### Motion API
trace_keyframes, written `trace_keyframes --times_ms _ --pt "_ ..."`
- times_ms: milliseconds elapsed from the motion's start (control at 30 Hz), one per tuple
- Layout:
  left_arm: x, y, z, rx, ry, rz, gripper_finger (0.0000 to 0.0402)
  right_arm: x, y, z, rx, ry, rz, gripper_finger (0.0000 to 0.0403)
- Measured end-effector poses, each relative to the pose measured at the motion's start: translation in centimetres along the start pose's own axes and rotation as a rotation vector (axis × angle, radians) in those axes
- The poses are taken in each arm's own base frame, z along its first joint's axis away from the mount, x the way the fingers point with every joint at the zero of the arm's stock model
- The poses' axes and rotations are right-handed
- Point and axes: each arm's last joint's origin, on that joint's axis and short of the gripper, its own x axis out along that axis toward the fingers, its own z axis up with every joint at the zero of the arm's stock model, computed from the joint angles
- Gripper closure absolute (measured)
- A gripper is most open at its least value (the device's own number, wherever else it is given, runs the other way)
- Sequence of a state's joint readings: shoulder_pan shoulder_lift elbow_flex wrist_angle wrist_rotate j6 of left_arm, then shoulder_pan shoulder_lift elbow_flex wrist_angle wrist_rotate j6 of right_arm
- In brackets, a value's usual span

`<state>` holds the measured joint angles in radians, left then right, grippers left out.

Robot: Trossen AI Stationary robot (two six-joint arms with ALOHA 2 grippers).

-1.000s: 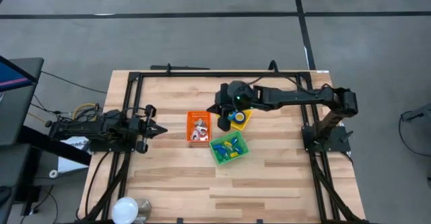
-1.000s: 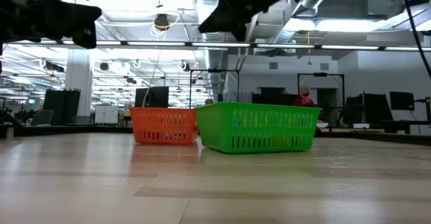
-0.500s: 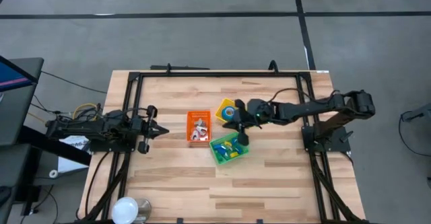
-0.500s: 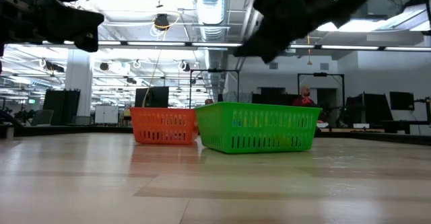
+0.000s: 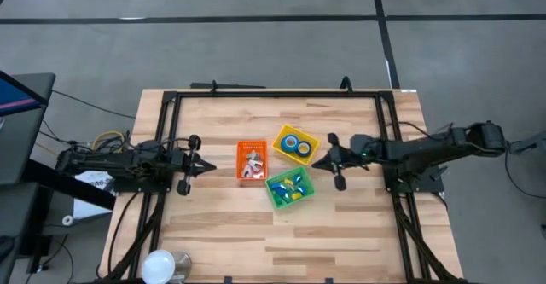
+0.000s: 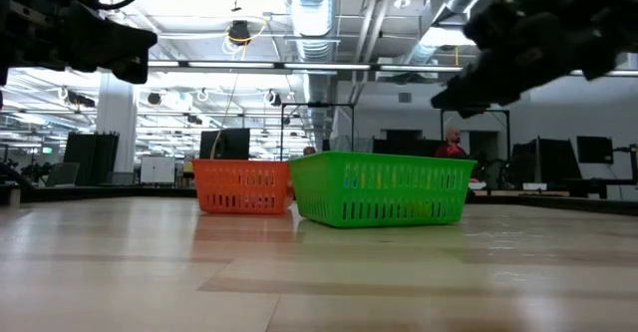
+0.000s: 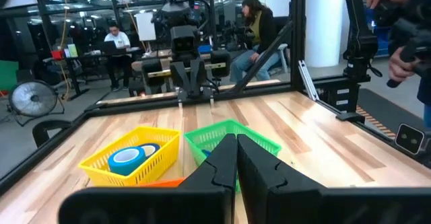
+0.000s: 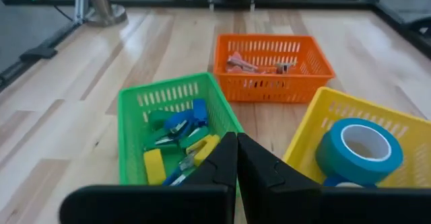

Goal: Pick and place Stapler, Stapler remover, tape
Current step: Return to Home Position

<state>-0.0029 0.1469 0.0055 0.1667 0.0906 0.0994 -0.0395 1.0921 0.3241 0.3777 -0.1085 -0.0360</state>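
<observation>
tape (image 5: 297, 145) rolls lie in the yellow bin (image 5: 279, 138), just beside the green bin (image 5: 270, 184). right gripper (image 5: 328, 160) near the green bin, left gripper (image 5: 191, 157) well apart from it; both jaws clenched, empty.

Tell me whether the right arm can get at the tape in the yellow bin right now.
Probably yes. The right arm hangs just beside the open-topped yellow bin, jaws shut, with nothing between them and the tape; they would need opening first.

Left gripper (image 5: 206, 163) fingers together, right gripper (image 5: 317, 163) likewise, facing inward
</observation>
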Motion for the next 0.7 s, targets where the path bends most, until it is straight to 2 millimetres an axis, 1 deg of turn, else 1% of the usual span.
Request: trace_keyframes --times_ms 200,400,600,700 --pt "0.1 0.0 0.0 0.000 0.006 -0.001 0.0398 -2.2 0.5 -2.6 -0.010 -0.084 0.014 0.0403" --pt "0.1 0.0 0.0 0.000 0.004 0.000 0.0398 -3.5 1.1 -3.8 -0.031 -0.169 0.050 0.0403" --pt "0.1 0.0 0.0 0.000 0.003 0.000 0.0398 -4.5 1.4 -5.0 -0.037 -0.213 0.057 0.0403" --pt "0.1 0.0 0.0 0.000 0.002 0.000 0.0398 -4.7 1.4 -5.0 -0.036 -0.220 0.059 0.0403"
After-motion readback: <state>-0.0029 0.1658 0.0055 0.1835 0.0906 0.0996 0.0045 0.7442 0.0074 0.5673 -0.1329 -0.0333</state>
